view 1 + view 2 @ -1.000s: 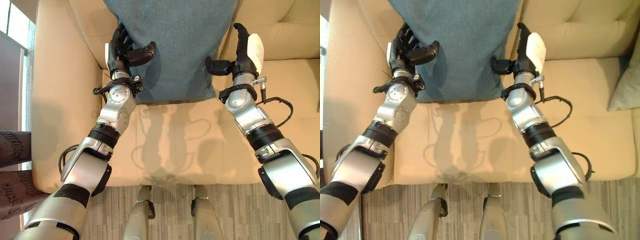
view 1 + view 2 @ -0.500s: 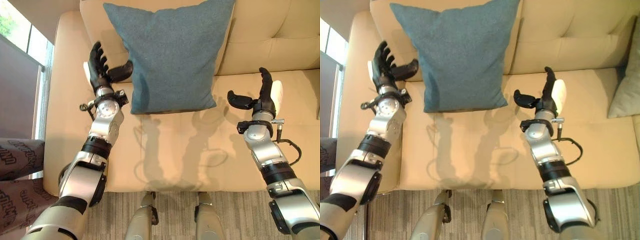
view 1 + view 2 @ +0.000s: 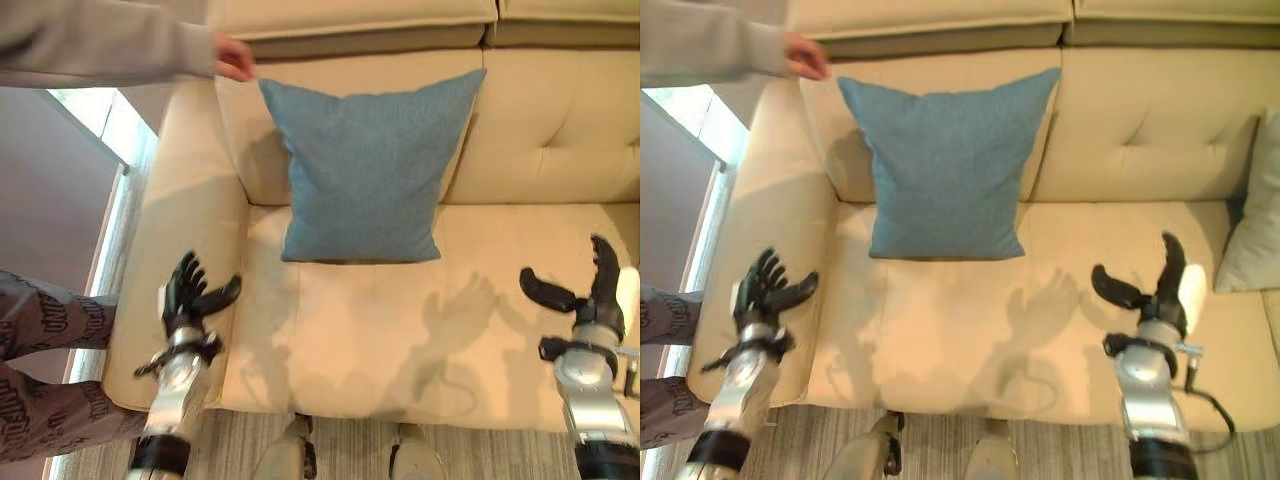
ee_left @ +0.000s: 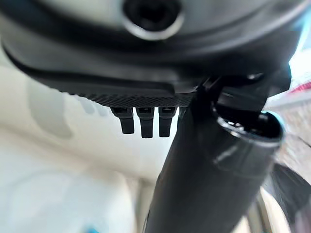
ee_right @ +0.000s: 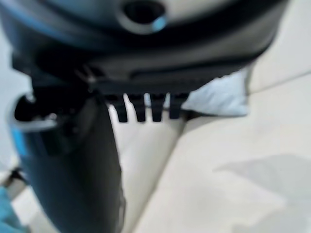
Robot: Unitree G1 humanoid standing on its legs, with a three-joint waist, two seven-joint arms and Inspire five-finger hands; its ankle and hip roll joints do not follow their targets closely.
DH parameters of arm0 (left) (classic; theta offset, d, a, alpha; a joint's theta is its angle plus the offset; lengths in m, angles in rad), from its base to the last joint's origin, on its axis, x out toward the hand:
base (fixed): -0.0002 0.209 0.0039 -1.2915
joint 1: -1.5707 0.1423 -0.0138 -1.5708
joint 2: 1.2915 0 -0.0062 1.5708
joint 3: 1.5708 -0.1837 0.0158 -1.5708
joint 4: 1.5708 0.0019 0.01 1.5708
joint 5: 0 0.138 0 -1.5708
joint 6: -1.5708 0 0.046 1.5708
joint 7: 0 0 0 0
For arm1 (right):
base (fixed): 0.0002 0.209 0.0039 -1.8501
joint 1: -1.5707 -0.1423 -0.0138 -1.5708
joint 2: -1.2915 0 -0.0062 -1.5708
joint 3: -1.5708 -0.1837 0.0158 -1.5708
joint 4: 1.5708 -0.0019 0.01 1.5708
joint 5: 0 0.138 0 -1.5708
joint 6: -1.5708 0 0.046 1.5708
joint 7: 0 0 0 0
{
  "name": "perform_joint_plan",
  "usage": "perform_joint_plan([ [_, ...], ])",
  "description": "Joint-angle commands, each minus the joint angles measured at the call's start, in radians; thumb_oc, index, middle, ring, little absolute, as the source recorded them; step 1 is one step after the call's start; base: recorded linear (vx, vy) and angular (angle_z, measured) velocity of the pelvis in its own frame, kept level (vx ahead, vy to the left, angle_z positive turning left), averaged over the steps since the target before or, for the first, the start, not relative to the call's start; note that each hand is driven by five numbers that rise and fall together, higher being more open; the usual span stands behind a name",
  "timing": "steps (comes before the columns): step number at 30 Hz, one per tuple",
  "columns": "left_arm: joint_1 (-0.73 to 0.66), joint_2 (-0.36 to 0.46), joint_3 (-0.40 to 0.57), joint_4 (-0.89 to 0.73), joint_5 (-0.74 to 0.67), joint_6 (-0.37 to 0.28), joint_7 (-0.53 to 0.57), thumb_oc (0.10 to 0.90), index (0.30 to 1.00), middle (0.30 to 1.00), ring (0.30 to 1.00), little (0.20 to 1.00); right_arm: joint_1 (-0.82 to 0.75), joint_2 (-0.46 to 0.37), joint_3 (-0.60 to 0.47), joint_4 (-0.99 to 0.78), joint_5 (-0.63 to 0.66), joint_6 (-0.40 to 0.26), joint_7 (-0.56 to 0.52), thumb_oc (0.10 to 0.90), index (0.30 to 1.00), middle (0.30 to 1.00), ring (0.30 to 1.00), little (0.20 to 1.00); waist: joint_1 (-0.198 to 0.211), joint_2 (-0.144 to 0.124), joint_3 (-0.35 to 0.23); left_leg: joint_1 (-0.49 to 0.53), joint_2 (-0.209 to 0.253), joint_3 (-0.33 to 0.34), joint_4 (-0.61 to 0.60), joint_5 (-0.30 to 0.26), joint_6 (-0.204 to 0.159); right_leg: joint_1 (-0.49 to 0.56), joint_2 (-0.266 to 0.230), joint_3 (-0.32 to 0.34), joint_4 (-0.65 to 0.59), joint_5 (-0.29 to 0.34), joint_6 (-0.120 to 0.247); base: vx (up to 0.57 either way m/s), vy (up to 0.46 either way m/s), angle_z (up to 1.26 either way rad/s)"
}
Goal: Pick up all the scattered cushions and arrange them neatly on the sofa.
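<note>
Left eye view had a person's hand (image 3: 233, 57) at the far left, reaching to the top of the sofa (image 3: 540, 140) backrest, just beside the blue cushion's upper corner. Left hand (image 3: 186, 296) hovered over the sofa's armrest (image 3: 185, 200), fingers spread and relaxed, holding nothing. Blue cushion (image 3: 368, 170) stood upright against the backrest, bottom edge on the seat, apart from both hands. Right hand (image 3: 1155, 287) hung over the seat, fingers straight, thumb out, empty. Pale cushion (image 3: 1252, 230) lay at the sofa's far right edge.
</note>
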Motion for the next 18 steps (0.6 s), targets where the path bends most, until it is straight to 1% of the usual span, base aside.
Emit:
perform_joint_plan([
  [1, 0.097, 0.05, 0.021, 0.065, -0.023, -0.078, -0.043, 0.8, 0.9, 0.9, 0.9, 0.9, 0.137, -0.036, -0.028, 0.056, -0.032, -0.093, 0.033, 0.8, 0.9, 0.9, 0.9, 0.9, 0.03, 0.011, -0.229, 0.041, 0.045, -0.046, 0.002, -0.197, 0.009, 0.11, 0.0, -0.003, 0.09, -0.204, -0.001, -0.08, -0.184, 0.18],
  [3, 0.158, 0.019, 0.041, 0.121, -0.039, -0.052, -0.046, 0.8, 0.9, 0.9, 0.9, 0.9, 0.172, 0.01, -0.014, 0.113, 0.0, -0.101, 0.056, 0.8, 0.9, 0.9, 0.9, 0.9, 0.032, 0.01, -0.229, 0.061, 0.075, -0.057, 0.002, -0.179, 0.002, 0.12, 0.021, 0.002, 0.168, -0.267, -0.019, -0.1, -0.221, 0.23],
  [5, 0.198, -0.006, 0.058, 0.175, -0.033, -0.031, -0.044, 0.8, 0.9, 0.9, 0.9, 0.9, 0.193, 0.036, -0.02, 0.147, 0.015, -0.099, 0.063, 0.8, 0.9, 0.9, 0.9, 0.9, 0.032, 0.013, -0.224, 0.057, 0.103, -0.071, 0.002, -0.144, -0.015, 0.128, 0.047, -0.008, 0.215, -0.323, -0.038, -0.15, -0.238, 0.27],
  [6, 0.201, -0.016, 0.06, 0.214, -0.035, -0.02, -0.037, 0.8, 0.9, 0.9, 0.9, 0.9, 0.202, 0.049, -0.01, 0.168, 0.035, -0.105, 0.063, 0.8, 0.9, 0.9, 0.9, 0.9, 0.035, 0.016, -0.215, 0.042, 0.126, -0.082, 0.002, -0.102, -0.041, 0.127, 0.07, -0.023, 0.245, -0.354, -0.058, -0.23, -0.239, 0.27],
  [7, 0.195, -0.022, 0.054, 0.241, -0.035, -0.014, -0.036, 0.8, 0.9, 0.9, 0.9, 0.9, 0.198, 0.058, -0.015, 0.182, 0.057, -0.11, 0.06, 0.8, 0.9, 0.9, 0.9, 0.9, 0.039, 0.016, -0.206, 0.016, 0.142, -0.092, 0.002, -0.064, -0.061, 0.123, 0.087, -0.037, 0.253, -0.374, -0.068, -0.34, -0.283, 0.3],
  [8, 0.179, -0.018, 0.035, 0.258, -0.022, -0.007, -0.035, 0.8, 0.9, 0.9, 0.9, 0.9, 0.206, 0.068, -0.016, 0.204, 0.083, -0.116, 0.052, 0.8, 0.9, 0.9, 0.9, 0.9, 0.041, 0.017, -0.196, -0.032, 0.159, -0.109, 0.002, -0.011, -0.088, 0.12, 0.104, -0.067, 0.246, -0.392, -0.081, -0.46, -0.26, 0.5],
  [9, 0.167, -0.024, 0.023, 0.279, -0.013, -0.002, -0.024, 0.8, 0.9, 0.9, 0.9, 0.9, 0.193, 0.079, -0.015, 0.224, 0.113, -0.119, 0.04, 0.8, 0.9, 0.9, 0.9, 0.9, 0.043, 0.01, -0.174, -0.089, 0.171, -0.111, 0.002, 0.042, -0.114, 0.115, 0.107, -0.09, 0.254, -0.407, -0.096, -0.54, -0.205, 0.67],
  [10, 0.151, -0.03, 0.019, 0.297, -0.015, -0.006, -0.025, 0.8, 0.9, 0.9, 0.9, 0.9, 0.177, 0.08, -0.006, 0.231, 0.124, -0.121, 0.037, 0.8, 0.9, 0.9, 0.9, 0.9, 0.038, 0.004, -0.155, -0.12, 0.173, -0.077, 0.002, 0.063, -0.118, 0.087, 0.1, -0.108, 0.266, -0.4, -0.104, -0.55, -0.123, 0.89],
  [11, 0.143, -0.039, 0.022, 0.321, -0.023, -0.005, -0.035, 0.8, 0.9, 0.9, 0.9, 0.9, 0.172, 0.087, 0.003, 0.238, 0.129, -0.121, 0.035, 0.8, 0.9, 0.9, 0.9, 0.9, 0.037, -0.005, -0.154, -0.113, 0.169, -0.038, 0.002, 0.044, -0.105, 0.064, 0.089, -0.123, 0.265, -0.384, -0.107, -0.47, -0.091, 0.97],
  [12, 0.146, -0.052, 0.024, 0.352, -0.03, -0.001, -0.043, 0.8, 0.9, 0.9, 0.9, 0.9, 0.169, 0.098, 0.006, 0.253, 0.143, -0.125, 0.029, 0.8, 0.9, 0.9, 0.9, 0.9, 0.036, -0.016, -0.161, -0.083, 0.159, -0.014, 0.002, 0.014, -0.083, 0.049, 0.082, -0.139, 0.252, -0.36, -0.107, -0.43, -0.151, 0.77],
  [13, 0.145, -0.069, 0.021, 0.402, -0.029, 0.003, -0.051, 0.8, 0.9, 0.9, 0.9, 0.9, 0.165, 0.111, 0.002, 0.277, 0.17, -0.135, 0.022, 0.8, 0.9, 0.9, 0.9, 0.9, 0.024, -0.034, -0.166, -0.051, 0.138, 0.023, 0.069, -0.049, -0.044, 0.043, 0.075, -0.16, 0.224, -0.33, -0.107, -0.38, -0.172, 0.35],
  [14, 0.141, -0.08, 0.012, 0.447, -0.02, 0.008, -0.061, 0.8, 0.9, 0.9, 0.9, 0.9, 0.165, 0.121, 0.0, 0.291, 0.18, -0.137, 0.018, 0.8, 0.9, 0.9, 0.9, 0.9, 0.01, -0.049, -0.173, -0.035, 0.119, 0.048, 0.14, -0.122, -0.017, 0.035, 0.062, -0.179, 0.211, -0.308, -0.106, -0.36, -0.182, -0.06],
  [15, 0.136, -0.093, 0.002, 0.509, 0.0, 0.011, -0.067, 0.8, 0.9, 0.9, 0.9, 0.9, 0.161, 0.135, -0.003, 0.317, 0.201, -0.14, 0.01, 0.8, 0.9, 0.9, 0.9, 0.9, -0.005, -0.063, -0.183, 0.006, 0.102, 0.082, 0.197, -0.19, -0.008, 0.033, 0.055, -0.195, 0.188, -0.284, -0.104, -0.26, -0.121, 0.19],
  [16, 0.13, -0.105, 0.002, 0.561, 0.01, 0.017, -0.071, 0.8, 0.9, 0.9, 0.9, 0.9, 0.156, 0.145, -0.005, 0.34, 0.223, -0.149, 0.008, 0.8, 0.9, 0.9, 0.9, 0.9, -0.017, -0.067, -0.188, 0.047, 0.091, 0.096, 0.246, -0.234, -0.004, 0.031, 0.054, -0.201, 0.173, -0.263, -0.102, -0.15, -0.075, 0.41],
  [17, 0.13, -0.105, 0.002, 0.561, 0.01, 0.017, -0.071, 0.8, 0.9, 0.9, 0.9, 0.9, 0.156, 0.145, -0.005, 0.34, 0.223, -0.149, 0.008, 0.8, 0.9, 0.9, 0.9, 0.9, -0.017, -0.067, -0.188, 0.047, 0.091, 0.096, 0.246, -0.234, -0.004, 0.031, 0.054, -0.201, 0.173, -0.263, -0.102, -0.14, -0.001, 0.38],
  [18, 0.119, -0.128, -0.016, 0.693, 0.062, 0.029, -0.086, 0.8, 0.9, 0.9, 0.9, 0.9, 0.135, 0.163, -0.006, 0.389, 0.272, -0.167, 0.002, 0.8, 0.9, 0.9, 0.9, 0.9, -0.033, -0.066, -0.203, 0.146, 0.042, 0.067, 0.299, -0.307, -0.003, 0.029, 0.066, -0.199, 0.148, -0.23, -0.096, -0.15, 0.047, 0.06],
])
